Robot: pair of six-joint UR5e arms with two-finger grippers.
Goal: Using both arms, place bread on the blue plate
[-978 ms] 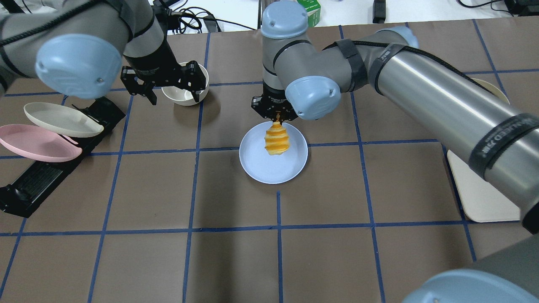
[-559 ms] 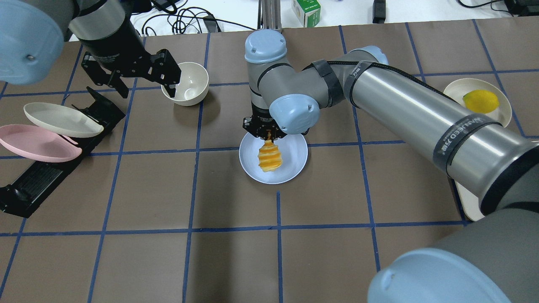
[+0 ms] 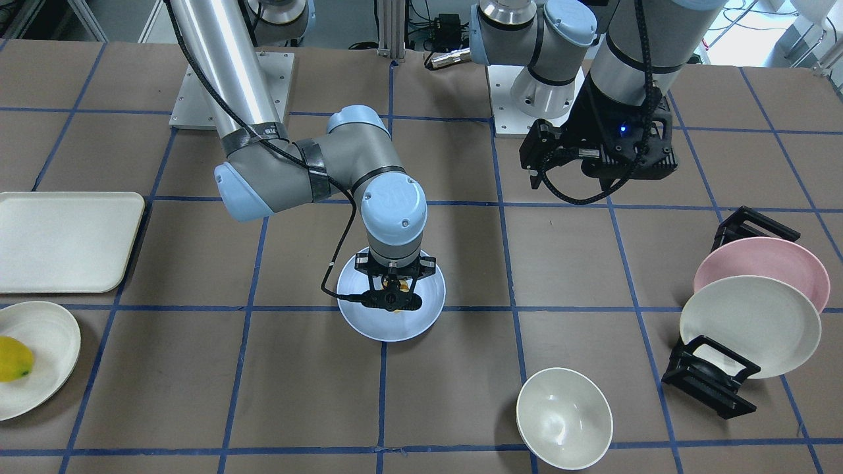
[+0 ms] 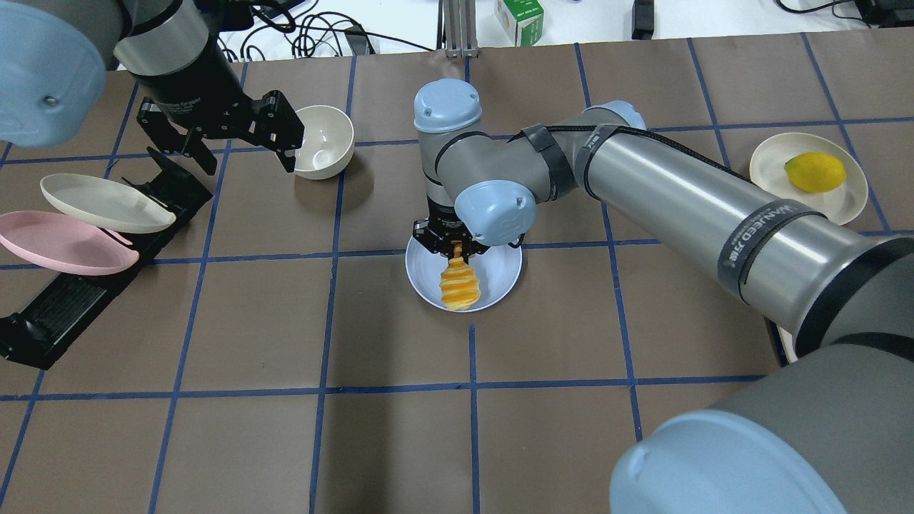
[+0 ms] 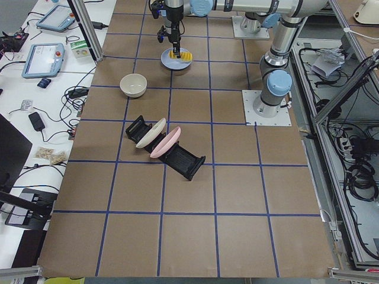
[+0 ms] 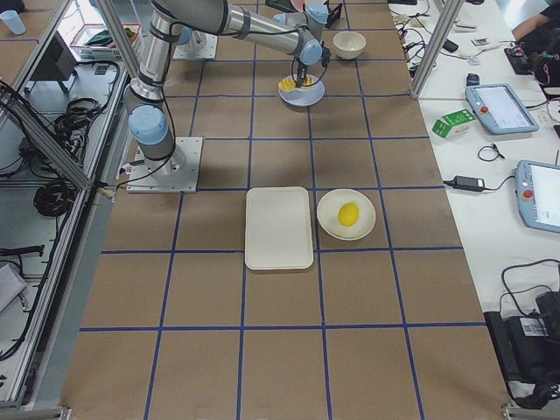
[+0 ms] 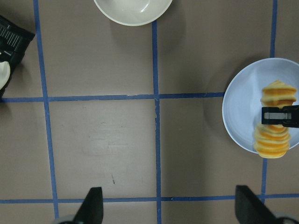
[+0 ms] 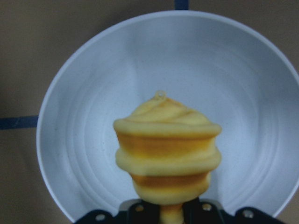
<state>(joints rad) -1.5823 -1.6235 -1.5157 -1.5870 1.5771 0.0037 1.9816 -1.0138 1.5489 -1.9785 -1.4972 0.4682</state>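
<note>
The bread, a yellow-orange ridged loaf, hangs from my right gripper, which is shut around its middle. It hangs over the blue plate in the middle of the table. I cannot tell whether its lower end touches the plate. The right wrist view shows the bread centred over the plate. My left gripper is open and empty, raised at the back left beside a white bowl. Its wrist view shows the plate and the bread off to the right.
A white bowl stands near the left gripper. A black rack at the left holds a pink plate and a cream plate. A cream tray and a small plate with a lemon lie on the right.
My right arm has come down and carried the bread lower over the blue plate. My left gripper has moved away to the left, off the white bowl.
</note>
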